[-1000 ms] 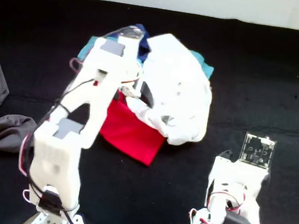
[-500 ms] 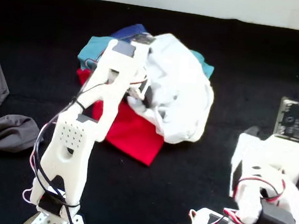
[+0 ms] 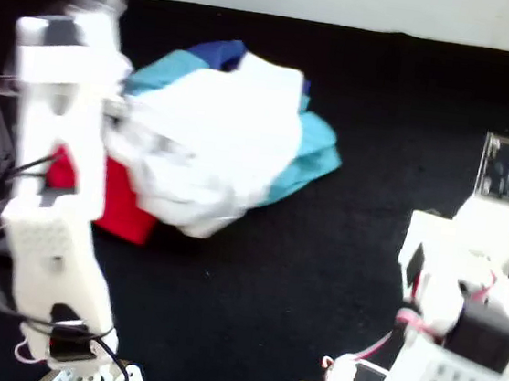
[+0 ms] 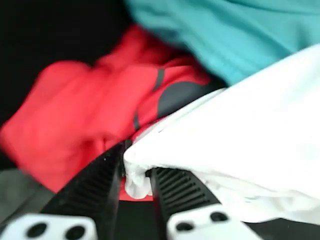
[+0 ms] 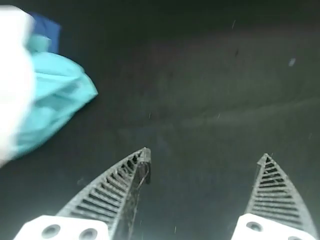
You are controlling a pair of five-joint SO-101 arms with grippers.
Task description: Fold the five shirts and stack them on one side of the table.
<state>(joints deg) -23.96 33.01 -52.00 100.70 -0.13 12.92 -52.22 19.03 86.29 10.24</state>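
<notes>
White plastic left arm (image 3: 52, 232), 8 o'clock, and right arm (image 3: 452, 268), 4 o'clock: black servos (image 3: 482, 334), red cables (image 3: 408, 320), ribbed black fingers (image 5: 122, 187).

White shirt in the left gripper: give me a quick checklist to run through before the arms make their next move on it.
1. The left gripper is shut on the white shirt: ok, a fold is pinched between its fingers.
2. Only white cloth in the pinch: cannot tell, the red shirt lies right behind it.
3. The white shirt is clear of the pile: not ok, it drapes over the red shirt and the teal shirt.
4. The right gripper is open and empty: ok.
5. Bare table beside the pile to spread it on: ok.
</notes>
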